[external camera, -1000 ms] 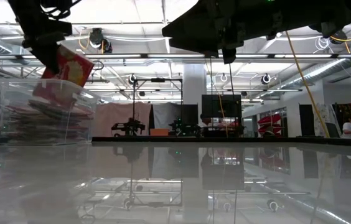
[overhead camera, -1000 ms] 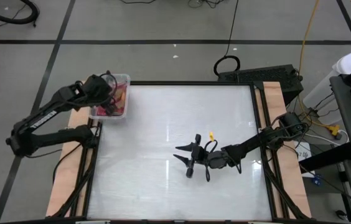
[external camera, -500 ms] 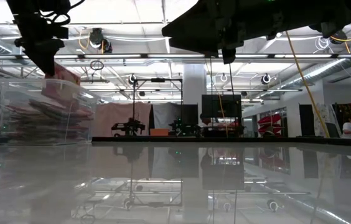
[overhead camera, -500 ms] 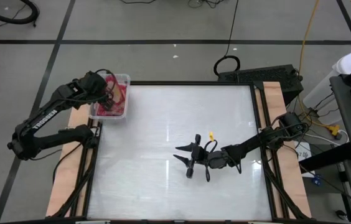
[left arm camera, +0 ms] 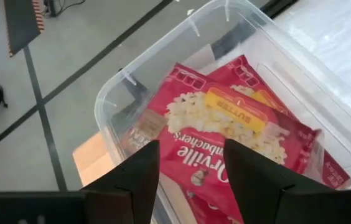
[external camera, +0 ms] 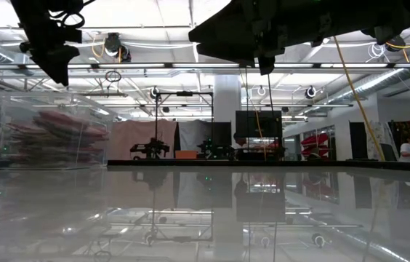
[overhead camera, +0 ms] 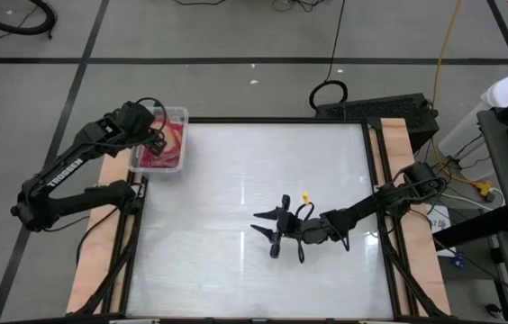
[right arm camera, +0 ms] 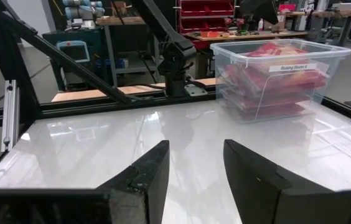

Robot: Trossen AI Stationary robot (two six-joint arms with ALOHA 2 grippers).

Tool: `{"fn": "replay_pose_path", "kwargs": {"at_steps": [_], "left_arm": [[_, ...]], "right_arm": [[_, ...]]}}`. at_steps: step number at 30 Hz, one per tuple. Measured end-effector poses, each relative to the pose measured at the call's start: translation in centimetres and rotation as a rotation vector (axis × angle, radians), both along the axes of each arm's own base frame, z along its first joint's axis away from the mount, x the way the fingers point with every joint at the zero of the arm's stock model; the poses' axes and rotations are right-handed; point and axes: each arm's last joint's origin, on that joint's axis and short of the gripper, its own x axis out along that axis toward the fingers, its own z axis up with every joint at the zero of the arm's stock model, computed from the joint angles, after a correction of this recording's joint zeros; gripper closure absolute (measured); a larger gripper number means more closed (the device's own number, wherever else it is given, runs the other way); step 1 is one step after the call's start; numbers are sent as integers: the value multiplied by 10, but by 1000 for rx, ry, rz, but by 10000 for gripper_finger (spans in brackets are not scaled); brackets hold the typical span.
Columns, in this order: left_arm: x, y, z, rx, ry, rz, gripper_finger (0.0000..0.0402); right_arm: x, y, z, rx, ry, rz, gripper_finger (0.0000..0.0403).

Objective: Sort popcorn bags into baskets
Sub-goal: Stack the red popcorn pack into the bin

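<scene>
Left tool (overhead camera: pixel 152 135): held above the clear bin at the far left corner of the worktop; its two dark fingers (left arm camera: pixel 132 180) are seen apart, with nothing between them.
Left tool, low view (external camera: pixel 56 62): seen just above the bin's rim, clear of the packets.
Popcorn bags (left arm camera: pixel 238 134): piled inside the bin, below and just ahead of the left tool; the top red packet lies flat, its popcorn picture and yellow label turned up, with further red packets showing under its edges.
Popcorn bags, other views: seen as a red mass in the bin from above (overhead camera: pixel 159 148), and as a stack behind the clear wall from worktop height (external camera: pixel 52 135).
Bin (overhead camera: pixel 180 115): set at the far left corner of the worktop, beside the left arm's mount; a white label is seen on one long wall (right arm camera: pixel 294 67).
Right tool (overhead camera: pixel 270 229): held well above the middle of the worktop (overhead camera: pixel 263 171), well apart from the bin; its fingers (right arm camera: pixel 144 174) are seen apart and nothing is held.
Worktop: white and glossy, with no packets seen lying on it.
</scene>
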Motion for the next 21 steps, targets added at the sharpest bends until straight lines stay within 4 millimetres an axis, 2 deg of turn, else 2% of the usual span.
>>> {"fn": "replay_pose_path", "kwargs": {"at_steps": [13,21], "left_arm": [[2,-5,-4,-64,-73,37,220],[9,2,-41,-101,-68,111,220]], "right_arm": [[0,0,0,7,-1,-2,259],[0,0,0,11,-2,-1,259]]}}
